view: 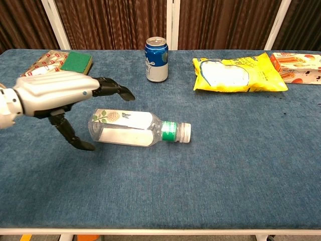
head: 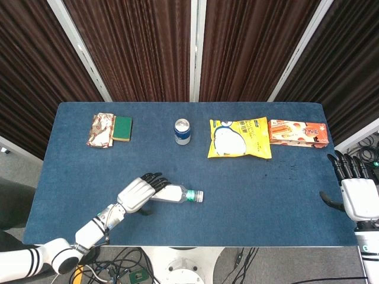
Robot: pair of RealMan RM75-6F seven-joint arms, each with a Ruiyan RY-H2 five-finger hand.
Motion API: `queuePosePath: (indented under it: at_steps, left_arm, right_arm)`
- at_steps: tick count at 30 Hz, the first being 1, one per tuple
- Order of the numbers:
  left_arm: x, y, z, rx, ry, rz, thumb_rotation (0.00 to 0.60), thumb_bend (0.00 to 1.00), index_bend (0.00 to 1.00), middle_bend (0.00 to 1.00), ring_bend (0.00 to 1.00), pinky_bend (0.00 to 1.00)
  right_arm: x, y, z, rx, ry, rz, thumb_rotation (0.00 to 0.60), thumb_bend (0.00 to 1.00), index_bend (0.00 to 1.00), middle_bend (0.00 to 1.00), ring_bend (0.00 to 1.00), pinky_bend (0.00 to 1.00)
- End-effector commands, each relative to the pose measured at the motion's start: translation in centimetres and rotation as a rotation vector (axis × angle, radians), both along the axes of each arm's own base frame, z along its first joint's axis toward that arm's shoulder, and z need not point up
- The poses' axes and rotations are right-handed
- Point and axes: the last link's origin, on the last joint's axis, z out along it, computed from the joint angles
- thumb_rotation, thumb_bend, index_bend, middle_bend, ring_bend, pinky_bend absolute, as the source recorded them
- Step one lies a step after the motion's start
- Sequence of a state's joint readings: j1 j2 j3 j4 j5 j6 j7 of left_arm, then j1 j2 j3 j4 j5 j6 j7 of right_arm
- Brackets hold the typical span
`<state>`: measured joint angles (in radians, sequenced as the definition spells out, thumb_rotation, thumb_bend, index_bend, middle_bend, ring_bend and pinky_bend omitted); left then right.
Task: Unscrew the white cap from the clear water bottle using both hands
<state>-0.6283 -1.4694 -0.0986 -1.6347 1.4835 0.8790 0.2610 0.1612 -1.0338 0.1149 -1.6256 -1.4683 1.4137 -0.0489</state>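
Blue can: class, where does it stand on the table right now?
In both views the blue can stands upright at the table's far middle, between the green sponge on its left and the yellow bag on its right.

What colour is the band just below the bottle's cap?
Green band beside the white cap; clearest in the chest view.
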Motion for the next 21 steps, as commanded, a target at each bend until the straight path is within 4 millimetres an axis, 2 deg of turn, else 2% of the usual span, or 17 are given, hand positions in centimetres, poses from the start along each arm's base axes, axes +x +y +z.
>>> queuePosePath:
  at_steps: [1,10,16,21]
  left_arm:
    - [0.7,0.8,-1.2,0.001,0.011,0.031,0.600,0.15,0.16,0.17,0.10,0.23]
    - [1.8,1.6,-3.4,-0.008,0.006,0.075,0.600,0.21,0.21,0.22,0.17,0.30]
    - [1.7,1.9,-4.0,0.004,0.025,0.082,0.600,0.30,0.25,0.26,0.21,0.34]
    - [1.5,1.9,-4.4,-0.015,0.000,0.109,0.600,0.41,0.36,0.36,0.30,0.43]
  right_arm:
    - [-0.1,0.1,0.0,0.001,-0.001,-0.002,0.600,0.15,0.00,0.01,0.00,0.00]
    - [-0.3,0.2,-0.3,0.007,-0.007,-0.011,0.600,0.15,0.00,0.01,0.00,0.00]
    - [-0.4,0.2,-0.2,0.007,-0.008,-0.016,0.600,0.15,0.00,0.01,0.00,0.00]
    - [-0.4,0.1,-0.4,0.011,-0.012,-0.015,0.600,0.15,0.00,0.03,0.00,0.00]
